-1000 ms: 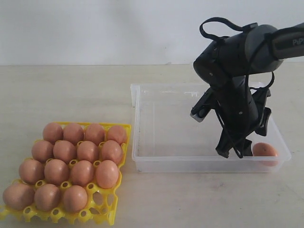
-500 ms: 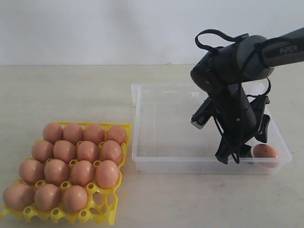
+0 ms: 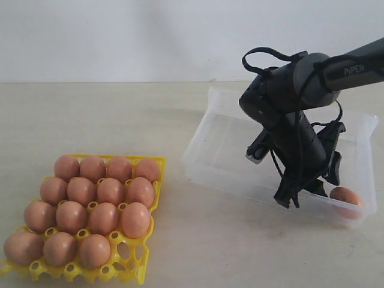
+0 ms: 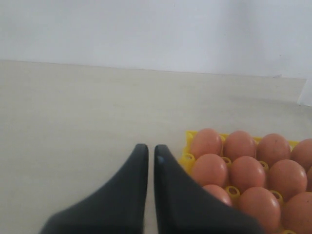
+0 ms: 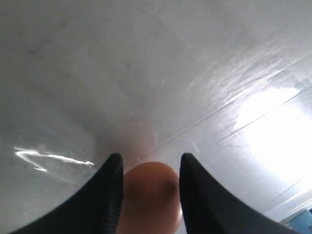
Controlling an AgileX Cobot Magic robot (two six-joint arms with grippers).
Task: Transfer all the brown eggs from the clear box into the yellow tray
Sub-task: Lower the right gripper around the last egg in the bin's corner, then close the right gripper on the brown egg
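Observation:
One brown egg (image 3: 345, 196) lies in the near right corner of the clear box (image 3: 222, 171), which sits askew on the table. My right gripper (image 3: 309, 191) reaches down into that corner. In the right wrist view the egg (image 5: 148, 195) fills the gap between the two black fingers of the right gripper (image 5: 150, 157), which is closing but not yet shut on it. Several brown eggs (image 3: 96, 198) fill the yellow tray (image 3: 155, 161) at the left. My left gripper (image 4: 147, 147) is shut with nothing in it, beside the tray's corner (image 4: 187, 158); it is out of the exterior view.
One cup at the tray's front right corner (image 3: 125, 255) holds no egg. The right arm (image 3: 288, 96) leans over the box from the right. Bare table lies between the tray and the box, with a pale wall behind.
The clear box has swung round, its left end sliding to the right and away. The right gripper has sunk toward the corner and its jaws have narrowed but do not yet grip the egg.

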